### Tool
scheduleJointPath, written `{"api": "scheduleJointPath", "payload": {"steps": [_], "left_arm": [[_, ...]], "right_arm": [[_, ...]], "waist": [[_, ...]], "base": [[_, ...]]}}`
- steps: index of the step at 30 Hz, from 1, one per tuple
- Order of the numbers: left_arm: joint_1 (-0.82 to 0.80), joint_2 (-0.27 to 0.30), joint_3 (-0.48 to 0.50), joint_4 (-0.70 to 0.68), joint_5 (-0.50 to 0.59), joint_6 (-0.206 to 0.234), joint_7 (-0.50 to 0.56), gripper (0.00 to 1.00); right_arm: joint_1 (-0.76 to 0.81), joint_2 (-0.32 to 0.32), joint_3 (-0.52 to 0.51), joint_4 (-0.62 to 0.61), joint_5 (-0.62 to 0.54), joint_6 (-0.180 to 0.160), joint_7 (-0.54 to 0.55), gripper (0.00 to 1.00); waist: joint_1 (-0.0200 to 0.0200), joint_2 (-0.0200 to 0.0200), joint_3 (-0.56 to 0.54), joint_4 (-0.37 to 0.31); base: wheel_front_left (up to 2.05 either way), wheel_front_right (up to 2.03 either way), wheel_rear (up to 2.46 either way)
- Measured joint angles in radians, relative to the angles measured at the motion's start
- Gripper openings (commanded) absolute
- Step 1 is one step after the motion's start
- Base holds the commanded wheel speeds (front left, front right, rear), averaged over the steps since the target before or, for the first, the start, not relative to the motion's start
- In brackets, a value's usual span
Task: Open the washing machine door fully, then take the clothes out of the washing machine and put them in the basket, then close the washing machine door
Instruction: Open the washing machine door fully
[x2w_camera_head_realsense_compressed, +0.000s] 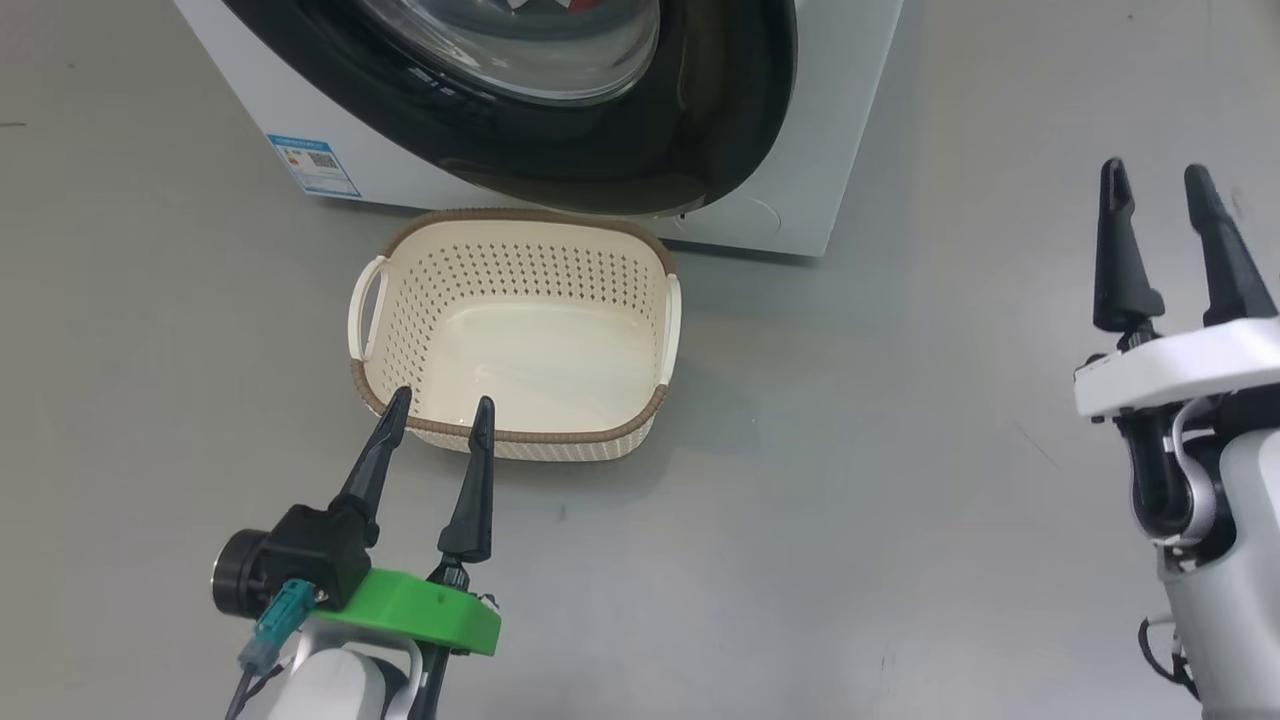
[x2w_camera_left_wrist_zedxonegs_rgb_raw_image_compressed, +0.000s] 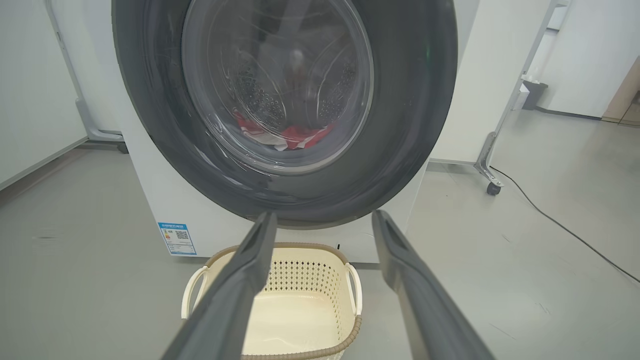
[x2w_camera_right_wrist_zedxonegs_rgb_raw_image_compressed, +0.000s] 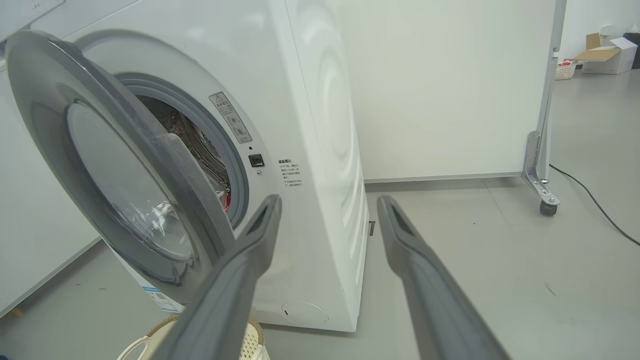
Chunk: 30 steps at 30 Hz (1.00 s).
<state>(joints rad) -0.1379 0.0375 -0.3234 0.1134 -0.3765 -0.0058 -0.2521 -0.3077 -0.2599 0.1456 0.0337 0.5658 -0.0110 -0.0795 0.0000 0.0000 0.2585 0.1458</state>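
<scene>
The left claw (x2w_camera_head_realsense_compressed: 442, 398) is gaping wide, holding nothing, at the near rim of the one basket (x2w_camera_head_realsense_compressed: 530, 214); the right claw (x2w_camera_head_realsense_compressed: 1155, 170), likewise wide, is hanging well aside. Behind the basket one washing machine (x2w_camera_head_realsense_compressed: 825, 120) is standing, its one door (x2w_camera_head_realsense_compressed: 740, 100) ajar, red clothes (x2w_camera_left_wrist_zedxonegs_rgb_raw_image_compressed: 300, 137) lying inside.

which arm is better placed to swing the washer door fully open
Probably right. The right gripper looks into the gap behind the ajar washing machine door, open and unobstructed. The left gripper hovers open over the basket, facing the door's outer face.
</scene>
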Motion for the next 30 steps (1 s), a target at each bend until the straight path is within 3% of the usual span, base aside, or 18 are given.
{"api": "scheduleJointPath", "payload": {"steps": [11, 20, 21, 22, 23, 30], "left_arm": [[-0.045, 0.0, -0.012, -0.009, -0.011, 0.0, 0.0, 1.0], [-0.081, -0.001, -0.034, -0.01, -0.034, -0.001, 0.0, 1.0], [-0.085, -0.001, -0.036, -0.01, -0.035, -0.001, 0.0, 1.0], [-0.089, -0.001, -0.038, -0.01, -0.036, -0.001, 0.0, 1.0], [-0.092, -0.001, -0.04, -0.01, -0.036, -0.001, 0.0, 1.0], [-0.109, -0.002, -0.048, -0.009, -0.039, -0.001, 0.0, 1.0]], "right_arm": [[-0.212, -0.004, -0.04, 0.027, 0.099, 0.009, 0.105, 1.0], [-0.371, 0.056, -0.087, 0.12, 0.255, -0.002, 0.208, 1.0], [-0.387, 0.065, -0.099, 0.134, 0.277, -0.005, 0.219, 0.9], [-0.402, 0.072, -0.106, 0.145, 0.301, -0.011, 0.233, 0.3], [-0.416, 0.075, -0.107, 0.157, 0.313, -0.013, 0.245, 0.02], [-0.512, 0.079, -0.13, 0.232, 0.372, -0.027, 0.311, 0.0]], "waist": [[0.0001, 0.0, 0.076, 0.049], [0.0, 0.0, 0.131, 0.097], [0.0, 0.0, 0.136, 0.102], [0.0, 0.0, 0.14, 0.107], [0.0001, 0.0, 0.145, 0.111], [0.0, 0.0, 0.169, 0.141]], "base": [[0.0, 0.0, 0.0], [0.0, 0.0, 0.0], [0.0, 0.0, 0.0], [0.0, 0.0, 0.0], [0.0, 0.0, 0.0], [0.0, 0.0, 0.0]]}}
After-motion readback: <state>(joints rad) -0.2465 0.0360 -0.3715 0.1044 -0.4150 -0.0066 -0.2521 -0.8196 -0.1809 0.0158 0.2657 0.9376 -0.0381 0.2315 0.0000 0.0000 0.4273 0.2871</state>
